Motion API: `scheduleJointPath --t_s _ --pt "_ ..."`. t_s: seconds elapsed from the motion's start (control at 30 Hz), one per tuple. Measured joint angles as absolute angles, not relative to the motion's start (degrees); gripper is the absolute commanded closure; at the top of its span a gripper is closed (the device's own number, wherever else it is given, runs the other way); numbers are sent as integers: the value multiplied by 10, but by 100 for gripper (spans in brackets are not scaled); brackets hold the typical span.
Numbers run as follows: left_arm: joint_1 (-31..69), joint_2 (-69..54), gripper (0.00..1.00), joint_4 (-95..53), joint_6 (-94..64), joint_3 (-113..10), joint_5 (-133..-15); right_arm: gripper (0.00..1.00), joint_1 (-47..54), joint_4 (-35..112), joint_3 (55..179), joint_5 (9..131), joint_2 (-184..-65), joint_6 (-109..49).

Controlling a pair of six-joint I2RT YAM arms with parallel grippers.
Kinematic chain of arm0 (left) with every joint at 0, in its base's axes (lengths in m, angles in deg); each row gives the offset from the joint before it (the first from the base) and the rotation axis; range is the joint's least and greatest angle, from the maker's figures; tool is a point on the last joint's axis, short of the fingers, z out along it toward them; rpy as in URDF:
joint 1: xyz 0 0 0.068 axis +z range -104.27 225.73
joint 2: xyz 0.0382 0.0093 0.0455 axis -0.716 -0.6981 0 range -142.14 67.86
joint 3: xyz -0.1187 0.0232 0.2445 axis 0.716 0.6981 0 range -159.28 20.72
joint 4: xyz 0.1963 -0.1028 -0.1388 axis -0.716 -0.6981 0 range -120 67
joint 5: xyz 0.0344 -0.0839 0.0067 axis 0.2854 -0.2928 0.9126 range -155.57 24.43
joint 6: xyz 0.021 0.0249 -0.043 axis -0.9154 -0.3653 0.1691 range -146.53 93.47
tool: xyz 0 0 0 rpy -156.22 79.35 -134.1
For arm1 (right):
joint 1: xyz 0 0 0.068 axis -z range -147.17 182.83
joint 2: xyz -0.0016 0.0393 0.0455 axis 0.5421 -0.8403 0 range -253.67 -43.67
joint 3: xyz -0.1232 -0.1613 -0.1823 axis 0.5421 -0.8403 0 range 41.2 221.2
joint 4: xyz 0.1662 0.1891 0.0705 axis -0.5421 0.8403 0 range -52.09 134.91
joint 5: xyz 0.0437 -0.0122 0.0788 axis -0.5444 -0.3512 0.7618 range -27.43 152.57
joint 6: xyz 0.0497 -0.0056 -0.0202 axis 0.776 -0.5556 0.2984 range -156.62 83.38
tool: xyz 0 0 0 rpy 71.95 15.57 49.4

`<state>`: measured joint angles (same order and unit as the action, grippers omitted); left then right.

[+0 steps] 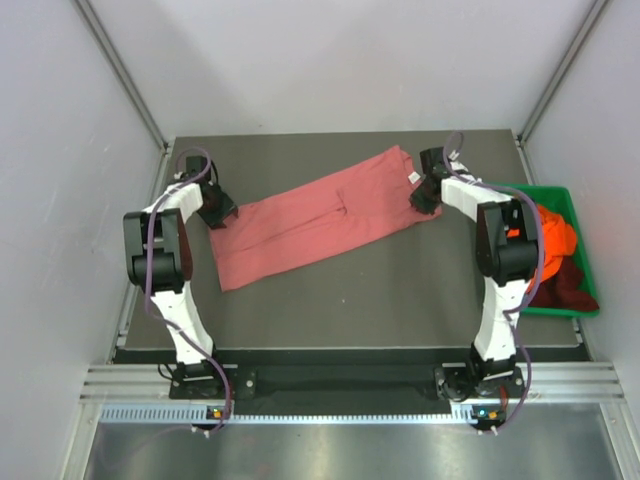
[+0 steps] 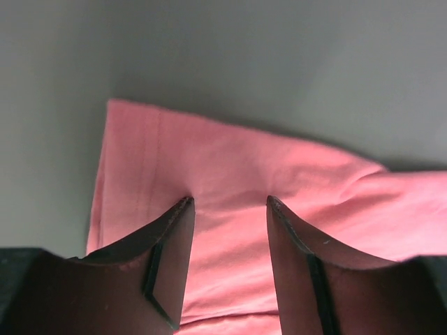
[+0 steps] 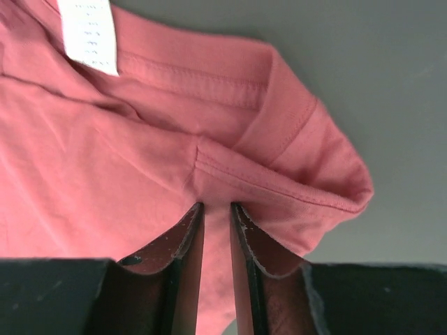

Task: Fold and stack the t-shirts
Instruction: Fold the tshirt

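Overhead alone shows the green bin, far right. Right end effector is narrowly open over the salmon-pink t-shirt. Left end effector sits half-wide on its edge, open table across the upper frame.

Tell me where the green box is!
In the top view, the green bin sits at the table's right edge, right of the pink t-shirt, holding an orange shirt and a maroon shirt.

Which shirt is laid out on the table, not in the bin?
The pink shirt, stretched across the table; the orange shirt and maroon shirt sit heaped in the green bin.
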<state>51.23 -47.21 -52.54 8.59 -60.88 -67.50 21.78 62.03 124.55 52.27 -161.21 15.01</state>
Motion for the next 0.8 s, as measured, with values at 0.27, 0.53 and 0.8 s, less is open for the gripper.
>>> scheduleJointPath --t_s 0.27,0.53,0.8 --pt "510 -331 48 -461 129 -412 -660 77 224 647 1319 500 -1656 65" --pt "508 -251 48 -475 169 -330 -719 76 242 644 1405 496 -1712 -45" --pt "495 -261 46 -521 104 -433 -745 74 248 642 1416 508 -1707 -64"
